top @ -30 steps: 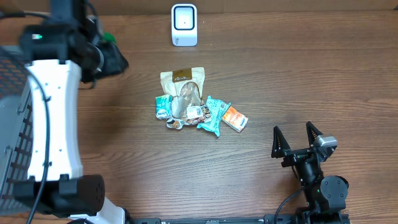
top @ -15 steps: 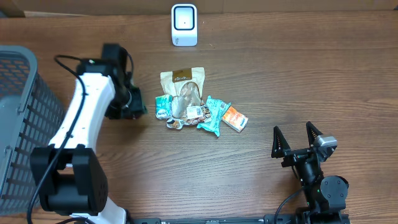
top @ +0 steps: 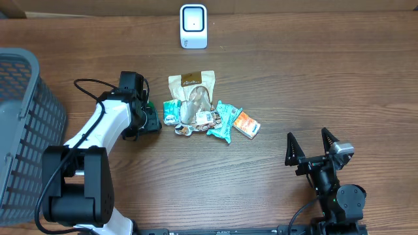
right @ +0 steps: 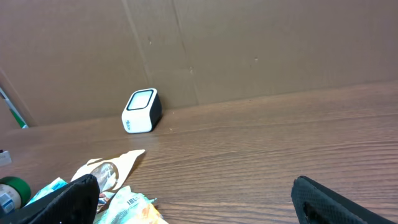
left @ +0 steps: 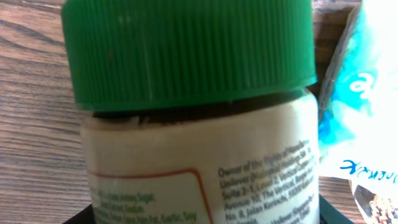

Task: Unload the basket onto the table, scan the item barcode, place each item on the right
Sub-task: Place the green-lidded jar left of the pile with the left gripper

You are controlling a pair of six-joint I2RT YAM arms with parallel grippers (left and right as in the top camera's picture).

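Near edge: right gripper [top: 307, 136] sits well up over the surface [top: 339, 78]. Jaws released and spread wide, nothing betw. them. Well apart from the goods.

Mid: left gripper [top: 149, 121] is out at the L side of the pile, low over the wood. Jaws grasping the jar [left: 199, 155] at part width. Wrist cam is filled w/ it: green ribbed lid [left: 186, 50], pale label w/ small print. Fingertips only just visible in that view, so the grip is a judgement from how square the jar sits in frame. Jar is just beside the small teal packet [top: 171, 111]; touching or not, can't tell.

Pile: tan pouch [top: 191, 88], teal wrapper [top: 225, 123], orange packet [top: 247, 124], heaped and touching.

Far: scanner [top: 194, 26] upright at the far edge, well apart from the jar.

Progress: early.
- Done: item in hand.
- Left: set jar down beside the pile and let go, then scan the barcode.
- No barcode on the label side shown; prob. round the back.

Surface/room: dark wood grain. Grey wire basket [top: 19, 130] at L edge, contents not visible. Brown cardboard wall [right: 249, 50] behind the scanner.
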